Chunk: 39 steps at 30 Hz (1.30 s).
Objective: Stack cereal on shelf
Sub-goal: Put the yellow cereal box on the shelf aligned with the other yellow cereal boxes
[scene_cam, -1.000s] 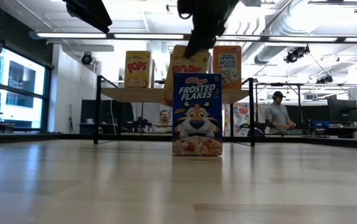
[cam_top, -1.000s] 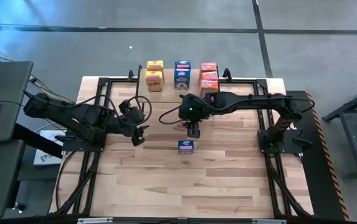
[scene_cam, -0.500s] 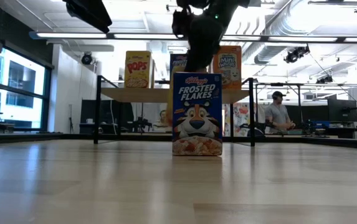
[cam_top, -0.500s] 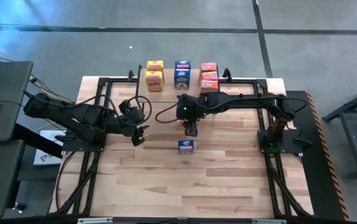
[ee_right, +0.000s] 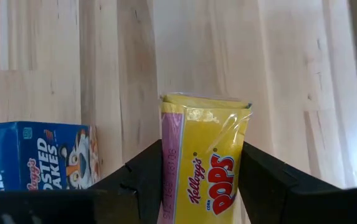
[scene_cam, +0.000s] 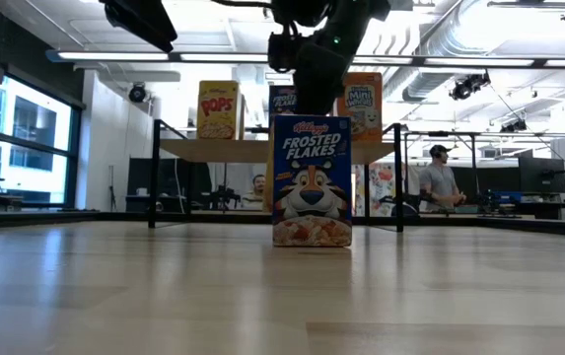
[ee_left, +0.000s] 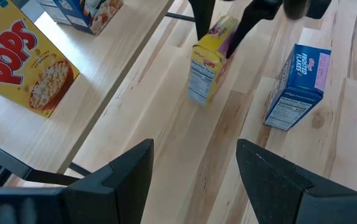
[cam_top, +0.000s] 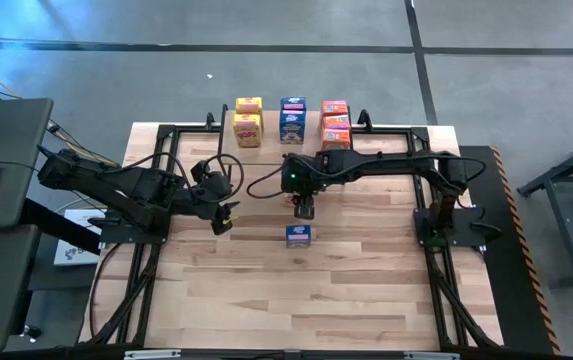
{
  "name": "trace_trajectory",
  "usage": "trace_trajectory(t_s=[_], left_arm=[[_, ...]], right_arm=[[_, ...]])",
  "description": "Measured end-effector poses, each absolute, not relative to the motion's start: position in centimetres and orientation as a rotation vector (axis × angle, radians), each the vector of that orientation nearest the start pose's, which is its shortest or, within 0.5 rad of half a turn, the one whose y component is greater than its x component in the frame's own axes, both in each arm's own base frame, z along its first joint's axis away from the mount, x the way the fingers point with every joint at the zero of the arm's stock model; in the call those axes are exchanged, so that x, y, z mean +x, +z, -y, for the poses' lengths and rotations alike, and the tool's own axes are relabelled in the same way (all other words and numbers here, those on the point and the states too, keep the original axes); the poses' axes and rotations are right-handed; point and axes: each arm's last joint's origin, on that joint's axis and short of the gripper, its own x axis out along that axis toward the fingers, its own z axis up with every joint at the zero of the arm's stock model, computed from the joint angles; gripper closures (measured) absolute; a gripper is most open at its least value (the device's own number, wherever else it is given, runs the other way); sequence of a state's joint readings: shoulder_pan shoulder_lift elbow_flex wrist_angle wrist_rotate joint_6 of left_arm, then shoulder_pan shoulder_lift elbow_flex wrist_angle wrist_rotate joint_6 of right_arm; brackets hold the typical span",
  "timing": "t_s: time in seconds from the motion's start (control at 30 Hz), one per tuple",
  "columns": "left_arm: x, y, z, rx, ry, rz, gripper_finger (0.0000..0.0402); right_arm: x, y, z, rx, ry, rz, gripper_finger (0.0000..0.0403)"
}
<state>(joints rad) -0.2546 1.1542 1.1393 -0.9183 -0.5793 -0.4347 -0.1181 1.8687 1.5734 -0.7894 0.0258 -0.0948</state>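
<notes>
My right gripper [cam_top: 304,208] is shut on a yellow Pops cereal box [ee_right: 203,163] over the middle of the table. Just nearer stands a blue Frosted Flakes box [cam_top: 299,235] on its base; in the low view this blue box [scene_cam: 312,179] hides the yellow one. The shelf [scene_cam: 218,150] stands at the far edge and carries two yellow boxes [cam_top: 248,118], two blue [cam_top: 292,116] and three orange [cam_top: 335,124]. My left gripper [cam_top: 228,215] hangs open to the left of the middle, touching nothing. My right gripper pinches the yellow box's upper end [ee_left: 220,30] between its two fingers [ee_left: 202,12], one on each narrow side. The fingers come from above, pointing down. The box hangs tilted below them; whether its lower end [ee_left: 198,99] touches the table I cannot tell.
A black metal frame [cam_top: 166,135] runs around the tabletop, and both arm bases stand at its left and right sides. Bare wood lies on the near half of the table [cam_top: 296,300]. People sit in the room behind the shelf [scene_cam: 442,182].
My right gripper, still shut on the yellow box, has come down and a little toward the table's left. The box, earlier showing tilted above the blue box in the low view, has sunk behind it. The blue box has stayed put.
</notes>
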Motion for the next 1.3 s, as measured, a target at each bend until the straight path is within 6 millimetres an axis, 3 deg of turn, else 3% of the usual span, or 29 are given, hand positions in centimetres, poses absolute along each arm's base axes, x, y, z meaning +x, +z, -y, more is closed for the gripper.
trace_trajectory(t_s=[0.5, 1.03, 1.3], left_arm=[[21.1, 32.7, 3.9, -0.025, 0.475, -0.767, 0.0181], [21.1, 32.7, 3.9, -0.025, 0.475, -0.766, 0.0181], [21.1, 32.7, 3.8, -0.025, 0.475, -0.767, 0.0181]], right_arm=[[39.4, 24.8, 5.2, -0.016, -0.091, -1.114, 0.0231], [39.6, 24.3, 5.3, -0.01, -0.114, -1.122, 0.0172], [38.7, 26.3, 5.3, -0.038, -0.127, -1.087, 0.0162]])
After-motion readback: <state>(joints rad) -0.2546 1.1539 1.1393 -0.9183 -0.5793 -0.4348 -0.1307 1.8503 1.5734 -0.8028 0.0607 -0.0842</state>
